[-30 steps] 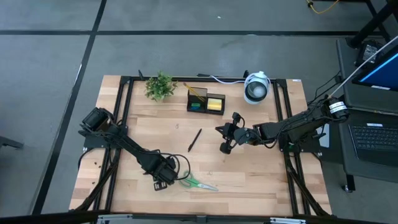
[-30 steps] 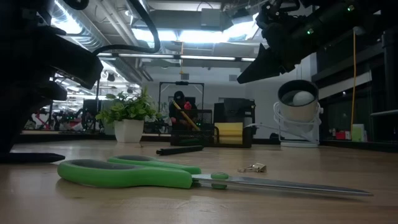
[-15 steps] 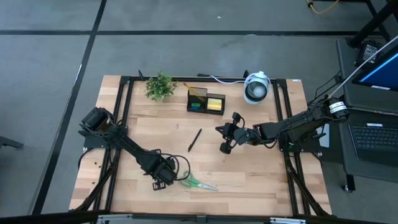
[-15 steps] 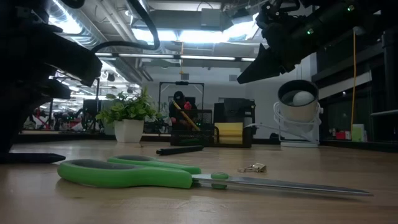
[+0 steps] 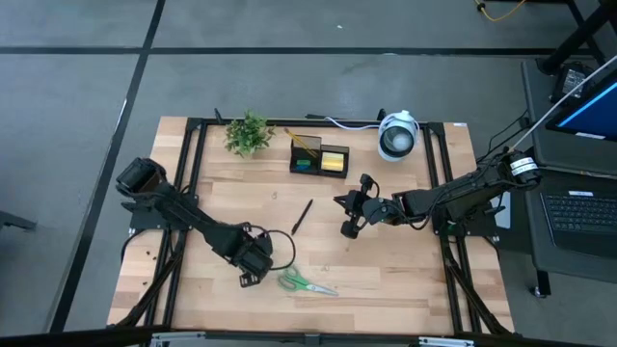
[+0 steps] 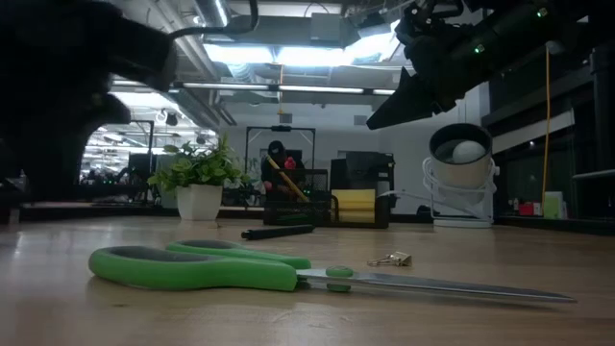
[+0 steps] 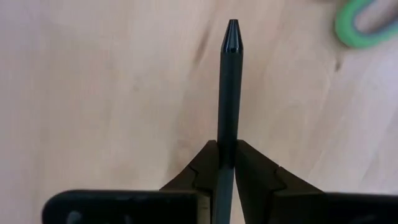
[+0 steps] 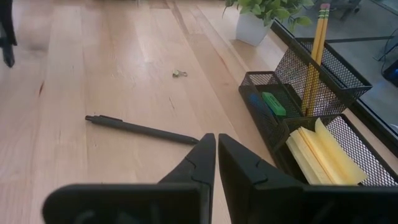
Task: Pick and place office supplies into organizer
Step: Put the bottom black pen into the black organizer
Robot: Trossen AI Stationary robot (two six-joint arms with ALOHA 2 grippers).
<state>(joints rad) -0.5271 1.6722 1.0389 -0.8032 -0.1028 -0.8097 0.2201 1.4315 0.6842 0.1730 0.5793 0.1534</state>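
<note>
Left gripper (image 7: 227, 163) pinches black pen (image 7: 227, 93), pen poking straight out past fingers. Organizer (image 5: 320, 158) far across table from pen, nearer closed, empty right gripper.

No text, label, brand or number can be read anywhere.

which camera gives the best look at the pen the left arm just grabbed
The left wrist view: the black pen stands close up, pinched between the left tool's fingers, tip clear of the wood. The high view shows only the arm there, no pen. The low view shows dark arm, and the right wrist view misses it.
</note>
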